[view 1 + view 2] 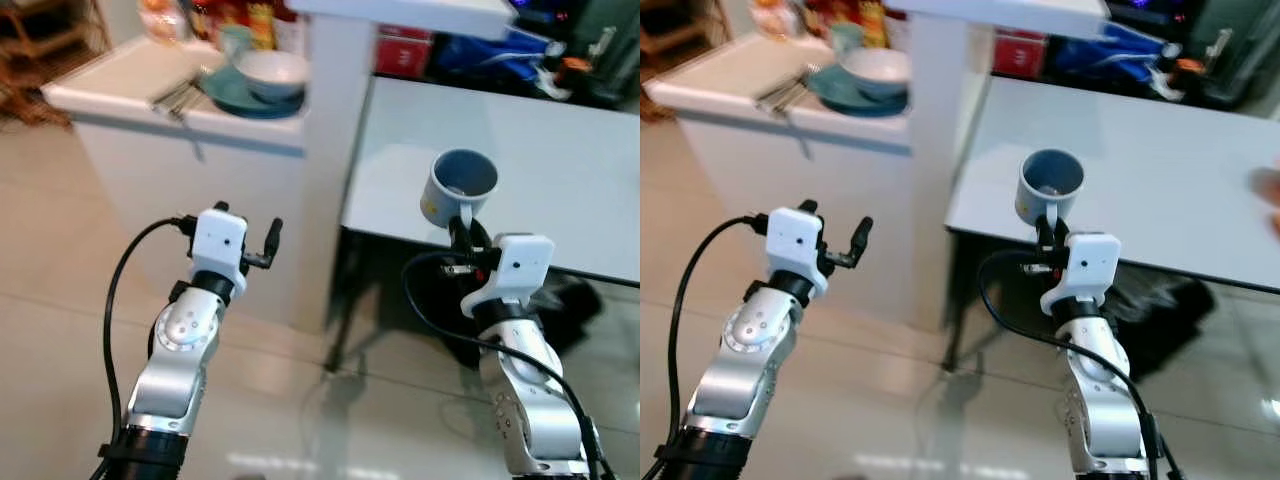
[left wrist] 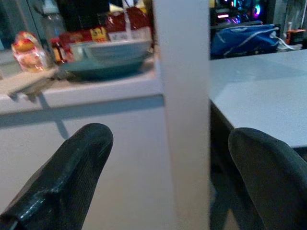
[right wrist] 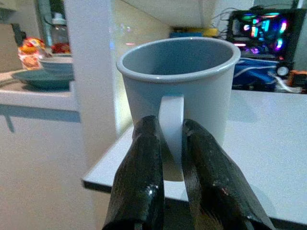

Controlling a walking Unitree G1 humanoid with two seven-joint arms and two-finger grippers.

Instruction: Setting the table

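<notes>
The right gripper (image 3: pixel 171 143) pinches the cup (image 3: pixel 178 81) by its handle, upright above the table (image 1: pixel 560 170), ready to set down, while the left gripper (image 1: pixel 262 245) waits with fingers apart.

Head views: bright, even light; soft glare on the glossy beige floor tiles (image 1: pixel 60 330) at 6 o'clock. Wrist views: dimmer, backgrounds softly blurred.
</notes>
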